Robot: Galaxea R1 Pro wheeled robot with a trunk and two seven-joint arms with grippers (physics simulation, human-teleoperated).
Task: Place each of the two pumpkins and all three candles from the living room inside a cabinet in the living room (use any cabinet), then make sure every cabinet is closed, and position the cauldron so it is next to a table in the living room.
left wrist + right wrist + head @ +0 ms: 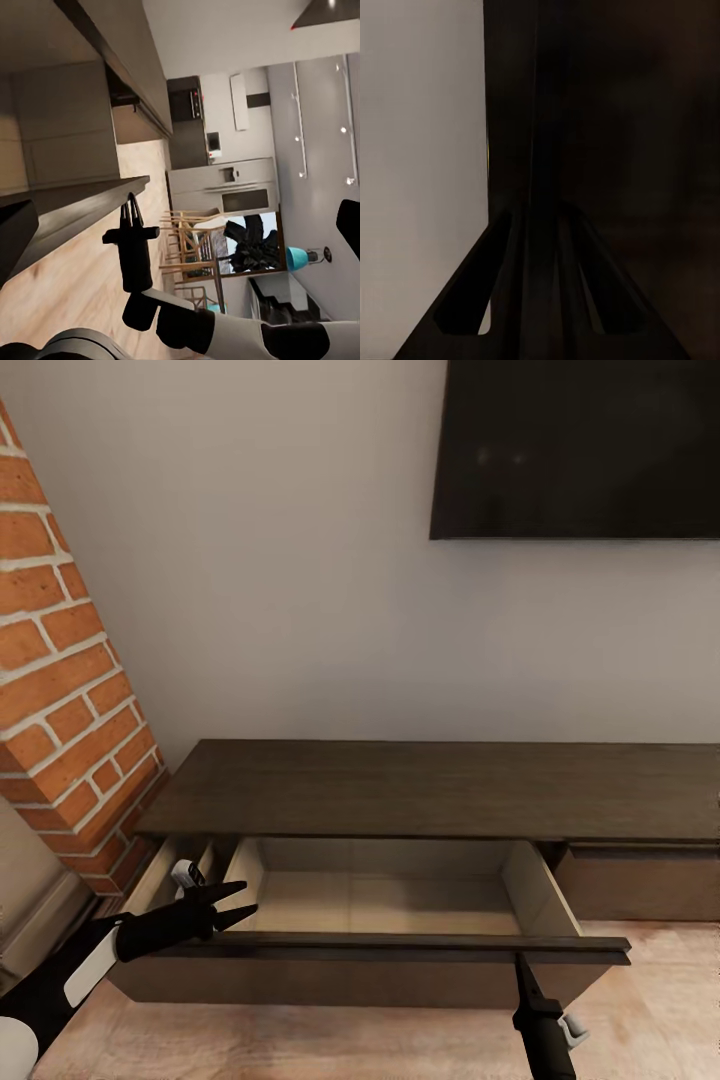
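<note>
Cabinet drawer stands pulled out, empty, its front edge running crosswise just ahead of the right pincer, tips together, nothing held; left pincer, spread and empty, nearer the drawer's left corner.

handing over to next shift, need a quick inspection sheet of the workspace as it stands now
surface: cabinet top is bare dark wood
job's things: one drawer of the cabinet pulled out, pale inside, nothing in it; no pumpkins, candles or cauldron seen
clutter: nothing seen
grippers: left gripper jaws spread, at the drawer's left front corner, holding nothing; right gripper at the drawer's front edge near its right end, jaw state unclear
cables: nothing seen
surroundings: brick wall to the left, dark screen on the wall above, wood floor; the left wrist view shows chairs and a kitchen beyond
</note>
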